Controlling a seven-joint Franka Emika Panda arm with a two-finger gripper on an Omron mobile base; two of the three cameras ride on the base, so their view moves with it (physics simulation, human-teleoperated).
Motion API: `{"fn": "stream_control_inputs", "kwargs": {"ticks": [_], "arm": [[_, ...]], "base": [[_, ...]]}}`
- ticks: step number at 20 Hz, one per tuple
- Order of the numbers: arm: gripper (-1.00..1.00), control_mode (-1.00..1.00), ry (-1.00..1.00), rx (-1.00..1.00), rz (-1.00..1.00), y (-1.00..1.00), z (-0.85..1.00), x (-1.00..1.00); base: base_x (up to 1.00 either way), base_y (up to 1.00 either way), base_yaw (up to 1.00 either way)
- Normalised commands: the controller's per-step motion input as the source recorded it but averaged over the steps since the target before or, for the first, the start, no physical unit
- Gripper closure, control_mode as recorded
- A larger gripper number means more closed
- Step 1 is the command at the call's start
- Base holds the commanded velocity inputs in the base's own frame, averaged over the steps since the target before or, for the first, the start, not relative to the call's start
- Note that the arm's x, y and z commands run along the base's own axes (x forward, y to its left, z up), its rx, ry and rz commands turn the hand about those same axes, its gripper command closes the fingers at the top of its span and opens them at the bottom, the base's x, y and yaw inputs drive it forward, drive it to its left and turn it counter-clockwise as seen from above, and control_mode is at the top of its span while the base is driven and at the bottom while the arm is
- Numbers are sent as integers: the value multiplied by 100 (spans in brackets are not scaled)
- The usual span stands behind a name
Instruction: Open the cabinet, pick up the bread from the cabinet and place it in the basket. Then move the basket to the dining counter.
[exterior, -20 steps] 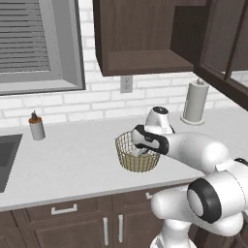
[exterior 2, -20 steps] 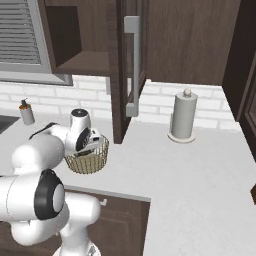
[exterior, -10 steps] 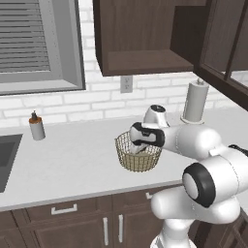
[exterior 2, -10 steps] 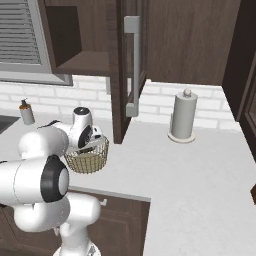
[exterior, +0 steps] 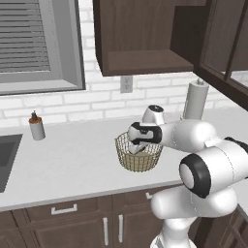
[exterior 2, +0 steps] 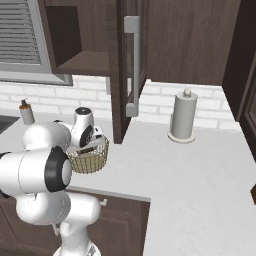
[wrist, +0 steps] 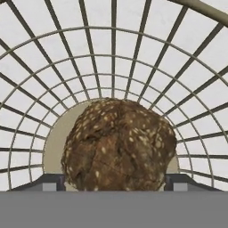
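The round tan wire basket [exterior: 139,157] [exterior 2: 92,159] stands on the white worktop below the open dark cabinet [exterior: 140,34]. My gripper [exterior: 137,147] [exterior 2: 90,145] reaches down inside it. In the hand view the lumpy brown bread [wrist: 118,142] sits low in the basket, over its flat bottom and ringed by the mesh wall [wrist: 111,67]. My gripper [wrist: 113,180] has a fingertip against each side of the bread, shut on it. The dining counter is out of view.
A paper towel roll [exterior: 195,99] [exterior 2: 182,117] stands at the back right by the wall. A small soap bottle [exterior: 36,127] sits to the left near the sink [exterior: 5,155]. The cabinet door [exterior 2: 131,65] hangs open above the basket's right side.
The hand has shifted slightly left and up, and the elbow has swung. The basket has stayed in place.
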Motion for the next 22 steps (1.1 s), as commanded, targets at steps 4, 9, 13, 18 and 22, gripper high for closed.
{"fn": "stream_control_inputs", "kwargs": {"ticks": [4,9,13,18,22], "arm": [[-100,-100,-3,0,0,0,0,0],[-100,-100,-4,0,-2,0,4,-6],[-100,-100,-1,0,-16,0,54,-38],[-100,-100,0,0,-22,-1,76,-37],[-100,-100,5,13,-37,-33,37,-64]], "base": [[0,0,0],[0,0,0],[0,0,0],[0,0,0],[0,0,0]]}}
